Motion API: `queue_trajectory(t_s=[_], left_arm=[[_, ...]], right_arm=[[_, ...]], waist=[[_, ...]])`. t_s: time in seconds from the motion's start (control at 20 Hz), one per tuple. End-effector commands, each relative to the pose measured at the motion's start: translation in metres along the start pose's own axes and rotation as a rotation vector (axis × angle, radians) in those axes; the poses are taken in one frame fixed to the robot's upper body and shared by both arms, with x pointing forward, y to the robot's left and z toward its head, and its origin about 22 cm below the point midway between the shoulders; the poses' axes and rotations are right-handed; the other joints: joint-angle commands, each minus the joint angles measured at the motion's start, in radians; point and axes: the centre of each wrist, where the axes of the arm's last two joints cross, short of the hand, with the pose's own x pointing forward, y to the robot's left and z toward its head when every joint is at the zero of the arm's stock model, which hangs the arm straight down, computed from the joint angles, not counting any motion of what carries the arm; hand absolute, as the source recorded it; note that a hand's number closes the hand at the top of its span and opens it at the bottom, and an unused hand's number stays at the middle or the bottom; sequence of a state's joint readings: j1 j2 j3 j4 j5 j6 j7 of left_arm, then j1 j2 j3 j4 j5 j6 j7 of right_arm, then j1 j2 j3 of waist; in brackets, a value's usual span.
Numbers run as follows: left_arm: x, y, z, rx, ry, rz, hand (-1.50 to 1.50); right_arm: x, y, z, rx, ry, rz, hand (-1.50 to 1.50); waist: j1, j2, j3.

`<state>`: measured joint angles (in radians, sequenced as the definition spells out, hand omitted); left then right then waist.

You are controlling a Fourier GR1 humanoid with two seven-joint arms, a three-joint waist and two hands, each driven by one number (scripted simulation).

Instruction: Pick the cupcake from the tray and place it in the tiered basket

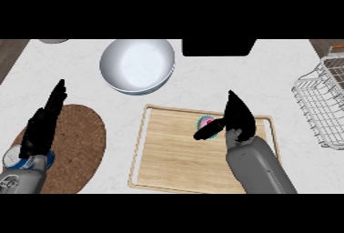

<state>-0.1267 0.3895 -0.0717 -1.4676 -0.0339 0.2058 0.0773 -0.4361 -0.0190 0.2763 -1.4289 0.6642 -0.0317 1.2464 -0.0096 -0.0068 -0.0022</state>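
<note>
Wooden tray [168,159] lies on the white surface [80,68], and everything else is placed from it. On its upper right part sits the cupcake [205,122], pink-topped in a pale wrapper, partly hidden by the right robot hand [235,119], whose fingers point straight up while the thumb reaches across the cupcake. Right of the tray stands the white wire tiered basket [322,109]. Above it rests a white bowl [138,63]. Left of the tray, the left robot hand [46,120] rests over a brown round mat [84,141], fingers straight.
</note>
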Motion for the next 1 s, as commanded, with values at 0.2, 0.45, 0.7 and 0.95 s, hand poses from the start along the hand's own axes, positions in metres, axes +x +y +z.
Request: queue_trajectory(t_s=[0.2, 0.45, 0.7, 0.95], left_arm=[[0.006, -0.002, -0.003, -0.001, -0.003, -0.005, 0.00], [0.018, 0.003, -0.009, -0.005, -0.036, -0.005, 0.00], [0.014, -0.006, -0.006, -0.004, -0.012, -0.007, 0.00], [-0.008, 0.008, -0.002, -0.008, -0.016, 0.000, 0.00]], right_arm=[[0.004, 0.005, 0.003, 0.031, 0.232, -0.002, -1.50], [0.011, 0.008, -0.001, 0.048, 0.237, 0.000, -1.50], [0.006, 0.014, -0.009, 0.114, 0.248, -0.011, -1.50], [0.015, 0.032, 0.000, 0.160, 0.119, 0.218, 1.50]], waist=[[0.012, 0.004, 0.001], [0.016, 0.006, 0.002], [0.018, 0.006, 0.002], [0.018, 0.006, 0.001]])
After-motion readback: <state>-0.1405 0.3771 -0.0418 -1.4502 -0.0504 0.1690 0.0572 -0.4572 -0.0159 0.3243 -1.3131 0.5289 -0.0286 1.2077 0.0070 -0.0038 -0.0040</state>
